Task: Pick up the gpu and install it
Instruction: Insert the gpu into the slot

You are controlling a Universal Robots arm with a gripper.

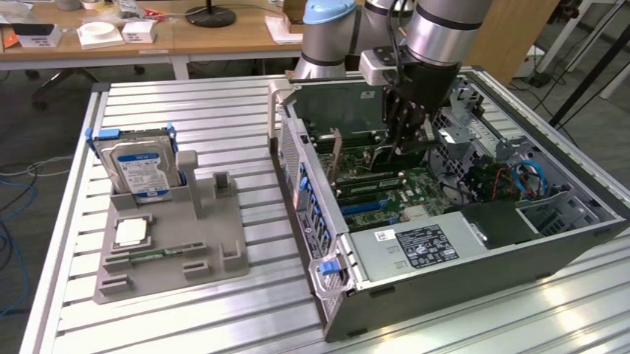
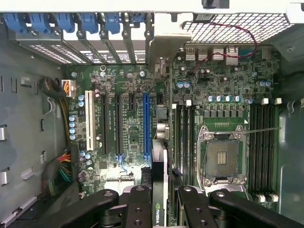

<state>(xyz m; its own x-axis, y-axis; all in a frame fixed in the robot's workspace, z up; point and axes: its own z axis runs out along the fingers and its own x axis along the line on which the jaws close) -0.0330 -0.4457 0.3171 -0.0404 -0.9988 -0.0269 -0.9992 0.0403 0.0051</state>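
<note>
The black two-fingered gripper (image 2: 159, 202) is clamped on the thin black gpu card (image 2: 160, 142); it is best kept upright, aligned over the blue slot (image 2: 146, 123), bracket toward the rear openings.

Blue-labelled hard drive (image 1: 138, 168) upright in grey holder (image 1: 167, 251) on slatted table (image 1: 197, 110). Green memory stick (image 1: 158, 254) lies in holder's slot. Wooden desk (image 1: 147, 37) behind.

Gripper (image 2: 159, 202) clamped, pointing down
</note>
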